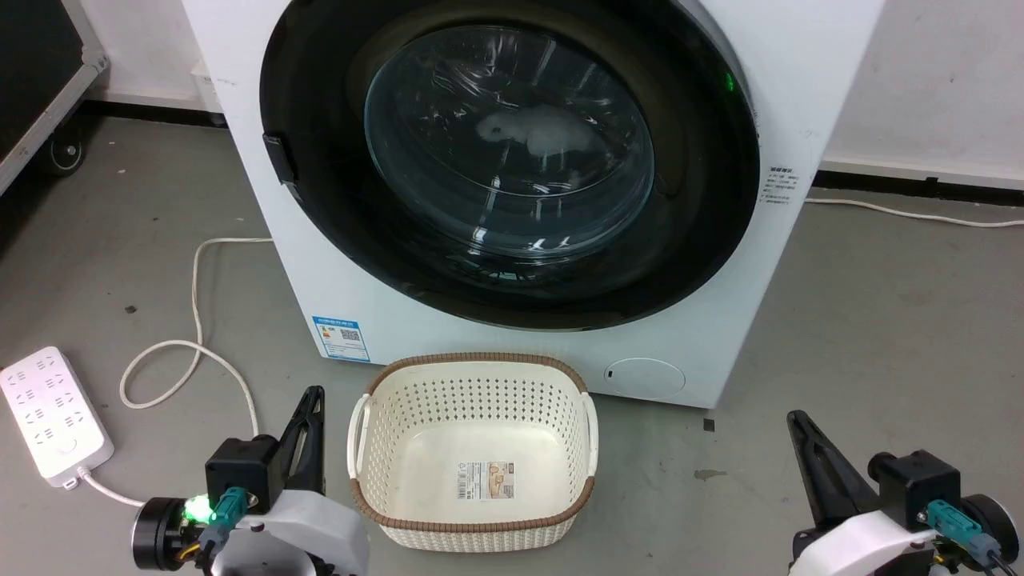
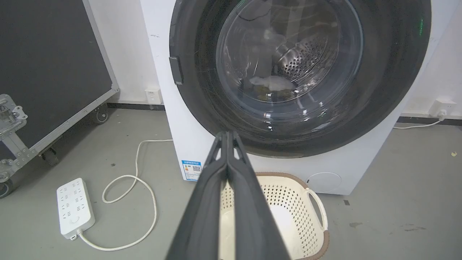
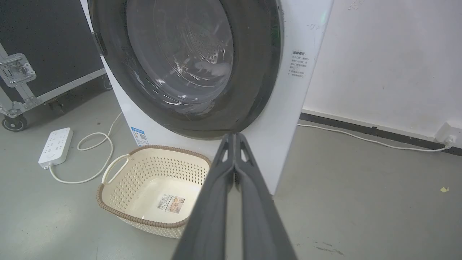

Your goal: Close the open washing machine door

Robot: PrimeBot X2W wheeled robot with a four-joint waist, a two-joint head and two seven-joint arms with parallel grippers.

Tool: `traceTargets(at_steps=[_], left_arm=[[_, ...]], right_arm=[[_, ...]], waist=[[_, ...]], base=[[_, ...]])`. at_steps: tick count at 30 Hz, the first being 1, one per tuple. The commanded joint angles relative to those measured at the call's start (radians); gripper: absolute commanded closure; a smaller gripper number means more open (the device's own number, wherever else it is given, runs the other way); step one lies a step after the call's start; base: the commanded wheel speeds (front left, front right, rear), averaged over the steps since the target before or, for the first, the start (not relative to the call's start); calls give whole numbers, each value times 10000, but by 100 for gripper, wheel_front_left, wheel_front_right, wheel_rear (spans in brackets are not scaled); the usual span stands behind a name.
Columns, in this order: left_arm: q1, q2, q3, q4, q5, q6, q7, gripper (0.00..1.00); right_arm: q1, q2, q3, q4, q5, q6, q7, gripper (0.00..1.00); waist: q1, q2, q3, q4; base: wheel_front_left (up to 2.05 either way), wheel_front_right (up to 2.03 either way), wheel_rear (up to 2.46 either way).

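Washing machine door (image 1: 509, 160): flush against machine front.
Left claw (image 1: 314, 396): clenched, empty, left of laundry basket (image 1: 472, 362).
Right claw (image 1: 796, 420): clenched, empty, near right.

A bare test room or lab bay, not a home laundry.
A white washer (image 1: 696, 336), its washing machine door (image 1: 512, 144) black-rimmed, stands alone on a scuffed grey floor (image 1: 880, 320) against plain white walls (image 3: 379, 65) with black skirting (image 3: 361, 128). Near it sits a black flight case (image 2: 47, 65) on casters (image 2: 100, 115), a power strip (image 1: 54, 416) trails loose cable (image 1: 196, 320) across the floor, and the laundry basket (image 1: 472, 376) carries a shop label (image 1: 486, 478).
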Motion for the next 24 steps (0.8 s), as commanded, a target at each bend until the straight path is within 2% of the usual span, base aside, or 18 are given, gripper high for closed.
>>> traceTargets(at_steps=[1, 24], left_arm=[[184, -40, 75, -96, 112, 20, 40, 100], [342, -287, 381, -480, 707, 32, 394, 100]], right_arm=[[-147, 20, 29, -82, -73, -6, 79, 100], [-279, 24, 154, -315, -344, -7, 337, 100]], waist=[[0, 0, 4, 4], [0, 0, 73, 64]], base=[[0, 0, 0], [0, 0, 0]])
